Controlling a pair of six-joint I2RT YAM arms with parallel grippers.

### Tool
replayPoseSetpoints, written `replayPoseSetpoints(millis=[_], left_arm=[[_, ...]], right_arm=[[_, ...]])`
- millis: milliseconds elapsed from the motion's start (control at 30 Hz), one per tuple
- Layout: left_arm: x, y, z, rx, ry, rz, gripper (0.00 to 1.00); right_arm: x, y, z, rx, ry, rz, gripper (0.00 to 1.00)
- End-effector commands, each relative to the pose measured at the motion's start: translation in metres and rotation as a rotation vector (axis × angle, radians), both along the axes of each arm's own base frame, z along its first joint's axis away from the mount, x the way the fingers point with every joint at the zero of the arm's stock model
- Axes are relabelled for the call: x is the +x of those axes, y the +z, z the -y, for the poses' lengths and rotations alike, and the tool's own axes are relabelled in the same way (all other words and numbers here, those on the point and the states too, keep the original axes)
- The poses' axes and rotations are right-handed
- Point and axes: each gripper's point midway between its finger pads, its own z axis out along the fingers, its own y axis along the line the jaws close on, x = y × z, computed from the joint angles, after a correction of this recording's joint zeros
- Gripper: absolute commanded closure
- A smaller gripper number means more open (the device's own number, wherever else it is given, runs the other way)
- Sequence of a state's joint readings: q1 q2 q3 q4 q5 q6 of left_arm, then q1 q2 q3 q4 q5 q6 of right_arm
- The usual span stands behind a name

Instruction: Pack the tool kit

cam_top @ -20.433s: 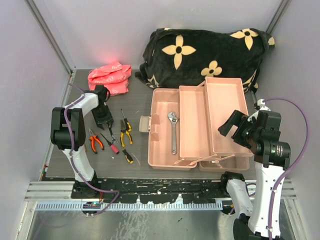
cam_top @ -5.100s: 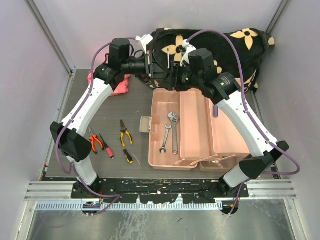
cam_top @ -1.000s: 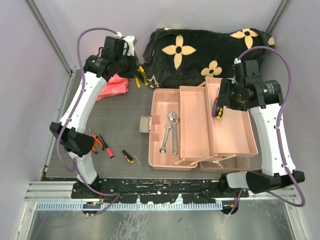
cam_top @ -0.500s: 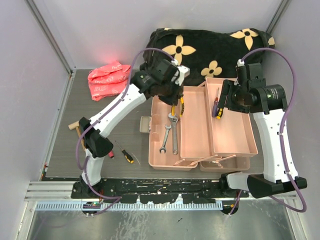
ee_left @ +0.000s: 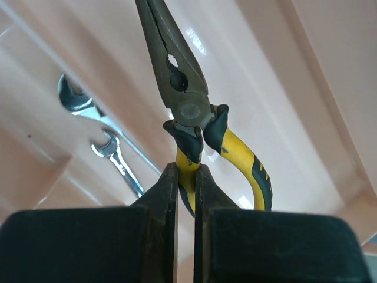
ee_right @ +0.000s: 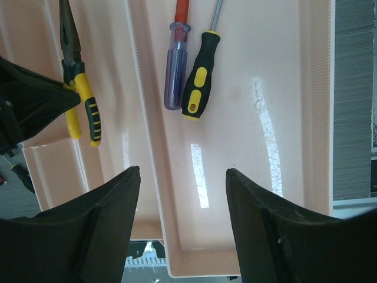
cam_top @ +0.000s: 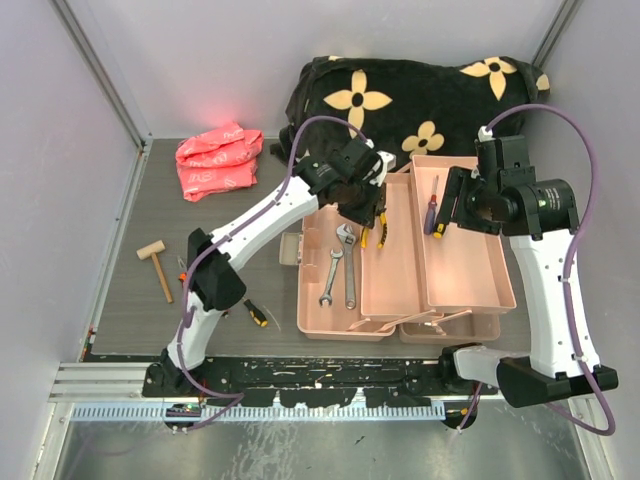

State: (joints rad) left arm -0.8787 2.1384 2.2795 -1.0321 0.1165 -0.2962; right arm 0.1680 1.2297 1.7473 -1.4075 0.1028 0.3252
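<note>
Left pincer point(ee_left: 185, 172) is clamped tight on 1 handle of the yellow-handled pliers point(ee_left: 188, 100). The other handle hangs free beside the fingers, and the dark nose points straight out past the tips. Right under that pincer sits the salmon-pink toolbox point(cam_top: 312, 268), lying open on the worktop point(cam_top: 230, 215). The pliers are held over the line where its bottom compartment meets the middle tray point(cam_top: 390, 275); whether they touch plastic, I cannot tell. Off to the pincer's left, down in the bottom compartment, 2 silver wrenches point(ee_left: 79, 103) lie side by side.

Over to the right pincer point(ee_right: 182, 172): jaws parted, nothing between them, hovering above the toolbox's right tray point(ee_right: 294, 118). Just ahead of its fingertips, 2 screwdrivers point(ee_right: 197, 76) lie close together on the tray floor, 1 with a black-and-yellow grip, 1 with a clear purple grip.

Further out from the left pincer, a wooden mallet point(cam_top: 155, 265) and a small black-and-yellow screwdriver point(cam_top: 255, 313) lie on the worktop outside the box.
</note>
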Motion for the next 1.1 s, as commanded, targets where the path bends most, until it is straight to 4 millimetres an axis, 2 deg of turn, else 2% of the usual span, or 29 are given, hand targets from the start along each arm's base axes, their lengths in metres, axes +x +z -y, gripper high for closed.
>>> replayPoseSetpoints(millis=[0,167,367,400,467,633,700,767,867,933,1000,1067], left_arm=[[0.019,0.034,0.038,-0.176,0.007,0.064,1.00],[0.028,0.027,0.054,-0.213,0.019,0.056,1.00],[0.031,0.001,0.056,-0.171,0.038,0.028,1.00],[0.032,-0.001,0.056,-0.166,0.039,0.029,0.97],[0.035,-0.004,0.056,-0.158,0.042,0.037,0.77],[0.041,0.002,0.056,-0.161,0.045,0.073,0.60],[0.042,0.010,0.056,-0.168,0.045,0.090,0.58],[0.046,0.027,0.051,-0.186,0.052,0.125,0.57],[0.059,0.083,0.031,-0.237,0.101,0.249,0.53],[0.072,0.136,-0.004,-0.284,0.183,0.348,0.49],[0.087,0.173,-0.051,-0.312,0.299,0.408,0.48],[0.100,0.185,-0.105,-0.327,0.447,0.388,0.48]], right_arm=[[-0.003,0.006,0.001,0.011,-0.013,0.035,0.35],[-0.009,0.000,0.003,0.007,-0.018,0.023,0.35],[-0.014,-0.005,0.005,-0.002,-0.023,0.009,0.35],[-0.014,-0.005,0.005,-0.002,-0.022,0.009,0.35],[-0.014,-0.007,0.005,-0.001,-0.024,0.007,0.35],[-0.013,-0.011,0.003,0.011,-0.024,0.003,0.35],[-0.013,-0.012,0.002,0.015,-0.025,0.004,0.35],[-0.013,-0.013,0.002,0.015,-0.026,0.004,0.35],[-0.014,-0.013,0.004,0.007,-0.024,0.003,0.34],[-0.014,-0.013,0.004,0.003,-0.022,0.004,0.34],[-0.012,-0.014,0.004,0.000,-0.019,0.004,0.34],[-0.010,-0.015,0.003,0.001,-0.016,0.004,0.34]])
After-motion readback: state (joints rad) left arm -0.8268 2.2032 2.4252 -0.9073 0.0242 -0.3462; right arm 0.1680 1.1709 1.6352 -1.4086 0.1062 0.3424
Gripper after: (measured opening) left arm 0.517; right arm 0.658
